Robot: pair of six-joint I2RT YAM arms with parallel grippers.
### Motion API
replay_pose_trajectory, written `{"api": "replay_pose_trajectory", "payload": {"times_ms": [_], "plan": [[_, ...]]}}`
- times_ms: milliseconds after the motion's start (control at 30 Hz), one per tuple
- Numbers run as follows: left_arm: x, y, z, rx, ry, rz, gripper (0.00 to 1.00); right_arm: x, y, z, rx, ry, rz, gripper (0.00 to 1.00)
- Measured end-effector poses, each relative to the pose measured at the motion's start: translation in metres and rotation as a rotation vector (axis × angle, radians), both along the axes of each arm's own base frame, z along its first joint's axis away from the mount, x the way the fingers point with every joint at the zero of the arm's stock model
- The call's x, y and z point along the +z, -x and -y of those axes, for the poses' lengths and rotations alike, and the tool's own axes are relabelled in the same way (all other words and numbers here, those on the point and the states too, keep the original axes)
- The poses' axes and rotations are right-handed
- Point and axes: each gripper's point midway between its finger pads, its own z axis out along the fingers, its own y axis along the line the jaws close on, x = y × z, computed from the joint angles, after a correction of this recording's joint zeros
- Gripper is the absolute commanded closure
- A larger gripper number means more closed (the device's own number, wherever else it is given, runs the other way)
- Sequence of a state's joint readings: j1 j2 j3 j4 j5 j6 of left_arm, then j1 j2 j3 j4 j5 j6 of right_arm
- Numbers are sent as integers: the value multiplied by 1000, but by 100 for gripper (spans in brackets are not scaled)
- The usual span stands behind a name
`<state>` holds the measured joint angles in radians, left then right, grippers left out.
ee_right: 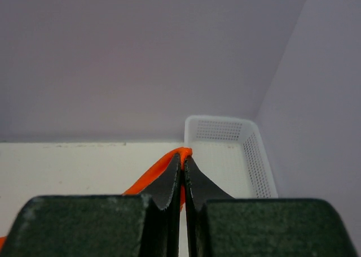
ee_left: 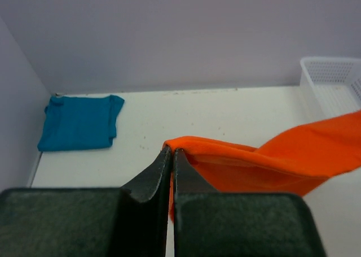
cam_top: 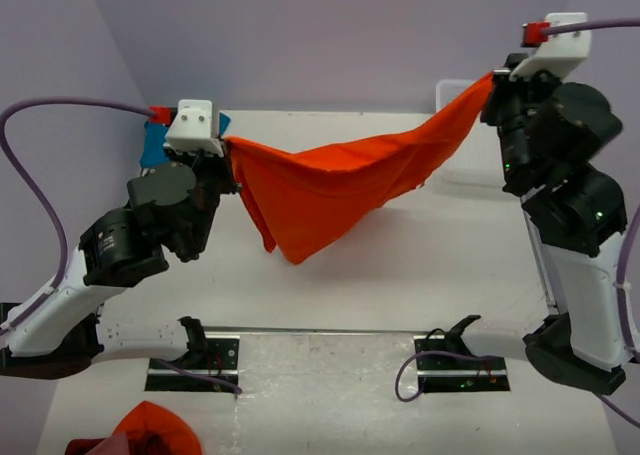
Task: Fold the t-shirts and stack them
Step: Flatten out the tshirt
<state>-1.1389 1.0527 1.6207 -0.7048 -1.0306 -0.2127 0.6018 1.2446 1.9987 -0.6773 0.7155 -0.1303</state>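
The orange t-shirt [cam_top: 340,180] hangs stretched in the air between both grippers, sagging to a point over the middle of the table. My left gripper [cam_top: 226,143] is shut on its left end, seen in the left wrist view [ee_left: 172,151] with orange cloth [ee_left: 271,161] trailing right. My right gripper [cam_top: 492,80] is shut on its right end, held higher; the right wrist view [ee_right: 183,157] shows an orange fold [ee_right: 155,172] pinched at the tips. The teal-blue t-shirt [ee_left: 79,130] lies folded at the table's far left corner, mostly hidden behind my left arm in the top view [cam_top: 153,145].
A white perforated basket [ee_right: 248,149] stands at the far right of the table, also in the left wrist view [ee_left: 333,79]. Another orange cloth [cam_top: 155,427] lies below the table's near edge at bottom left. Two black brackets [cam_top: 195,340] sit at the near edge.
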Motion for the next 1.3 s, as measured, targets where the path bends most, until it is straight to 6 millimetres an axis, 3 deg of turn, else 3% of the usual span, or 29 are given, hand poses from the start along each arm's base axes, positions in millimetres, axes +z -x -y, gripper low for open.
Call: {"api": "replay_pose_trajectory", "payload": {"times_ms": [133, 267, 433, 533, 633, 733, 867, 967, 1100, 1200, 1300], "plan": [[44, -6, -9, 64, -17, 73, 100, 55, 32, 23, -4, -52, 142, 100], [75, -13, -10, 135, -40, 103, 100, 80, 65, 48, -13, -77, 231, 100], [77, -21, -9, 199, -119, 96, 100, 114, 98, 66, 10, -125, 344, 100], [71, -40, -17, 252, -157, 77, 100, 122, 100, 63, 34, -125, 375, 100], [62, -90, -31, 314, -148, 29, 100, 125, 84, 48, 57, -102, 374, 100], [16, -141, -48, 352, -192, -75, 100, 121, 50, 21, 79, -61, 339, 100], [-53, -194, -79, 340, -209, -244, 100, 99, -13, -17, 98, 13, 258, 100], [-78, -215, -122, 373, -166, -309, 100, 65, -65, -37, 98, 76, 161, 100], [-76, -224, -160, 398, -113, -305, 100, 29, -105, -47, 101, 131, 61, 100], [-63, -227, -154, 349, -89, -268, 100, 23, -107, -43, 97, 145, 40, 100], [-54, -225, -141, 283, -72, -244, 100, 35, -94, -36, 102, 139, 65, 100]]}}
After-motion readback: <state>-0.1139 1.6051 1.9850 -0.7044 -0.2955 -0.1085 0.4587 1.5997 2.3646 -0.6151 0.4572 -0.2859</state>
